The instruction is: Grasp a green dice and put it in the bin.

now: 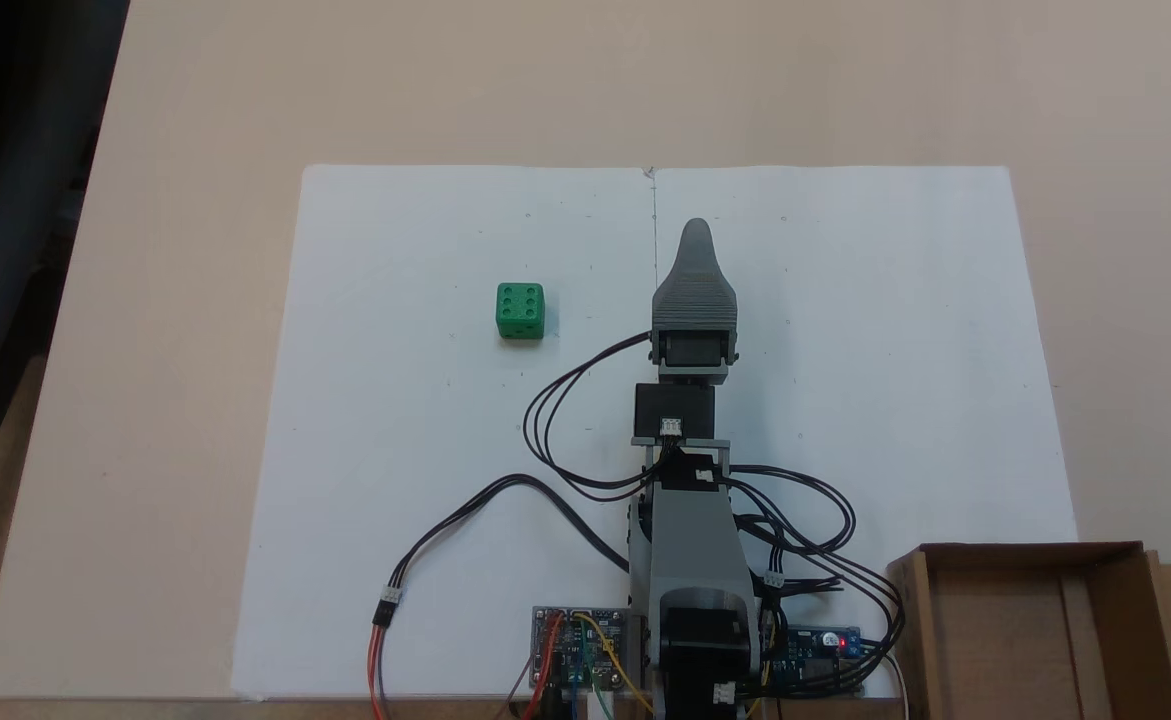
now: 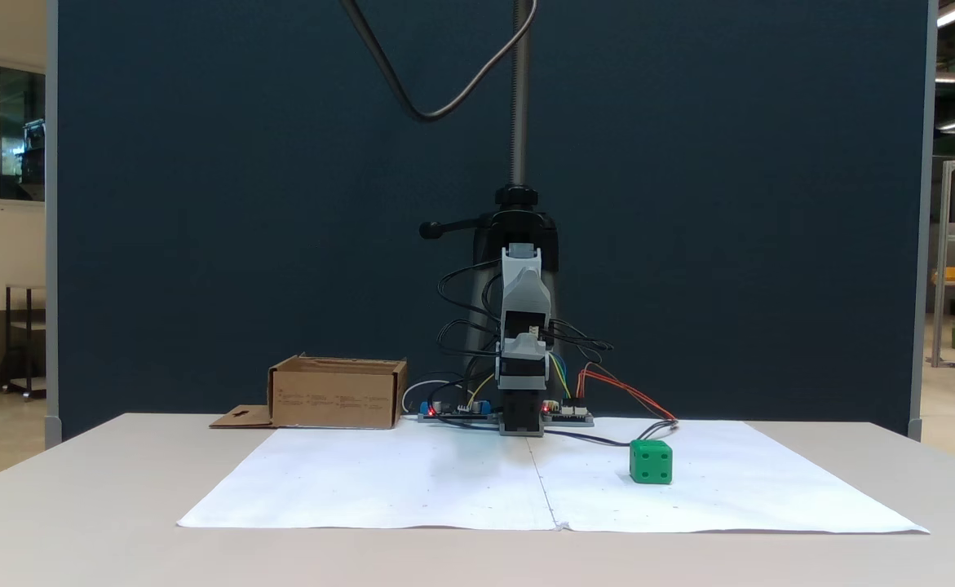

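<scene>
Paper [image 2: 412,481] lies nearest the lens in a fixed view, two white sheets butted along a centre seam on the beige table [image 1: 195,100]. On it sits the dice [image 2: 651,462], six-pip face up in a fixed view [image 1: 520,310], resting flat, untouched, well apart from the arm.

Arm is folded over its base at the seam, w/ the gripper [image 1: 697,232] pointing away from the base along that seam. From above just one grey tapered jaw shows, the other presumably beneath it; from the front the wrist is stacked end-on. So cannot tell if jaws are wide or narrow. Nothing held, by the look of it.

Bin [image 1: 1030,630] sits at the table edge beside the base, on the opposite side of the arm from the dice, keyhole flap outward; looks empty as far as its floor shows. Circuit boards [image 1: 580,648] and loose wires [image 1: 585,420] cluster round the base.

Step in hand, as judged: pre-reach, i.e. grasp not yet begun. Next move calls for a base turn toward the dice, arm extended and lowered, jaws spread wider than the cube and squared to two opposite faces. Risk: a tip nudging the cube so it slides on the paper.
</scene>
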Available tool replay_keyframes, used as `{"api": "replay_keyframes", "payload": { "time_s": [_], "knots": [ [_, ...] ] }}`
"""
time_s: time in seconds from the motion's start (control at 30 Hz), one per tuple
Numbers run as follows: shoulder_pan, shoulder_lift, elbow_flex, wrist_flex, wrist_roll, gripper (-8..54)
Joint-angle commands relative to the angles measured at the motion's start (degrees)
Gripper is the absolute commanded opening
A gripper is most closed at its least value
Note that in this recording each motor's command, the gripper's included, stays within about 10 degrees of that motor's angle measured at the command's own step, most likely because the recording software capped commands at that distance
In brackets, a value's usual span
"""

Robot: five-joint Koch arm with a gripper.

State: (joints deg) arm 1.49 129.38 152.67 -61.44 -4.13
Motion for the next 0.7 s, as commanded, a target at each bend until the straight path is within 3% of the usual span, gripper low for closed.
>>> {"api": "replay_keyframes", "payload": {
  "time_s": [0.0, 0.3, 0.4, 0.43, 0.5, 0.67],
  "knots": [
    [0.88, 5.98, 10.0, -10.0, -4.22, 44.2],
    [1.32, 6.06, 10.0, -7.82, -4.31, 43.9],
    [-3.08, 5.98, 9.91, 3.6, -4.22, 42.6],
    [-3.25, 5.63, 0.79, 15.1, -2.72, 41.8],
    [-3.16, 5.36, -2.2, 18.79, -1.23, 39.8],
    [-3.25, 2.72, -8.53, 37.16, 0.97, 40.2]
  ]
}}
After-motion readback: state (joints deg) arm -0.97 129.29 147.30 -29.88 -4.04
